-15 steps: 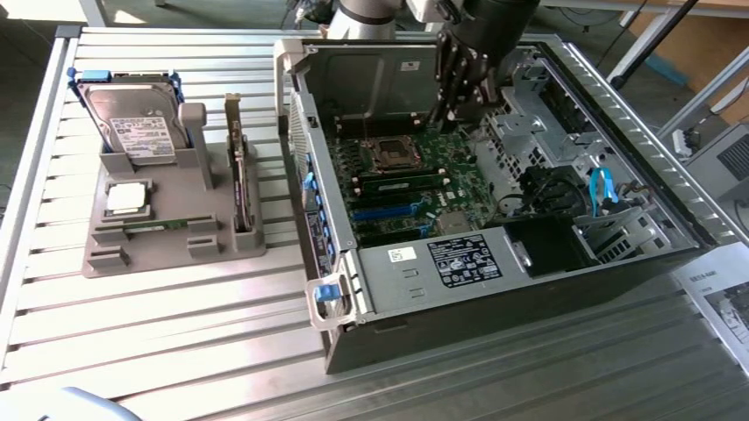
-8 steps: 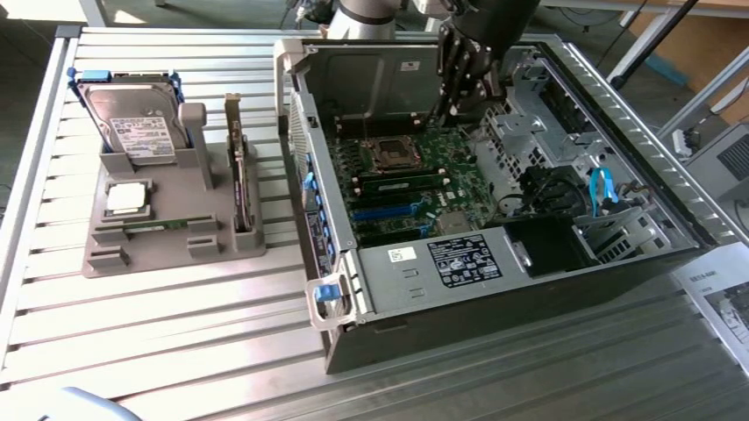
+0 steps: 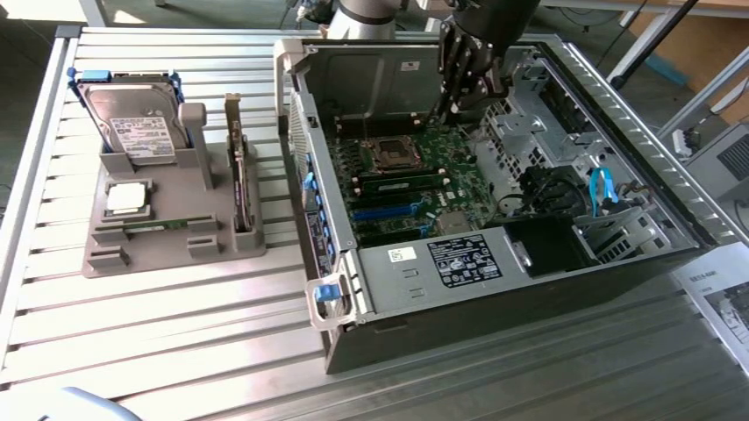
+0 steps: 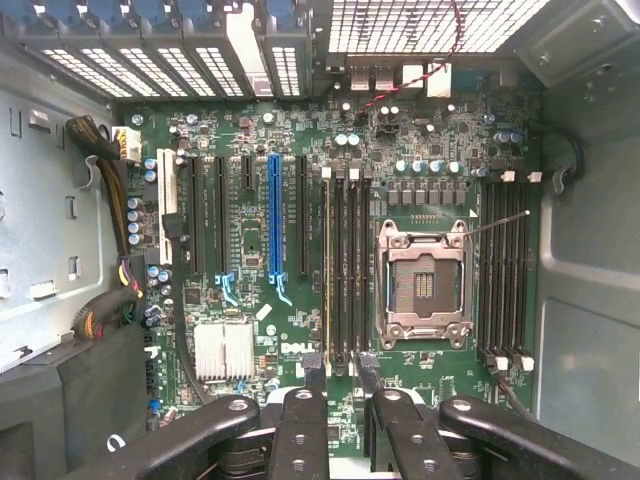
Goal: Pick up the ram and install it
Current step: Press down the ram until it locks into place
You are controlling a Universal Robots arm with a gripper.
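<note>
The gripper (image 3: 464, 103) (image 4: 340, 366) hung inside the computer case (image 3: 492, 326), its fingers (image 4: 300, 432) spread apart and holding nothing. The ram (image 3: 398, 183) (image 4: 327, 270) stood edge-up in a motherboard (image 4: 440, 130) slot below the fingertips, clear of them and nearer one finger than the other.

Green motherboard (image 4: 292, 140), blue expansion slot (image 4: 274, 215), black pincer (image 4: 340, 366), grey parts stand (image 3: 175, 247)

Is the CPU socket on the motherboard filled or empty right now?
Empty: the CPU socket shows its bare contact field, with no chip or cooler seated over it.
</note>
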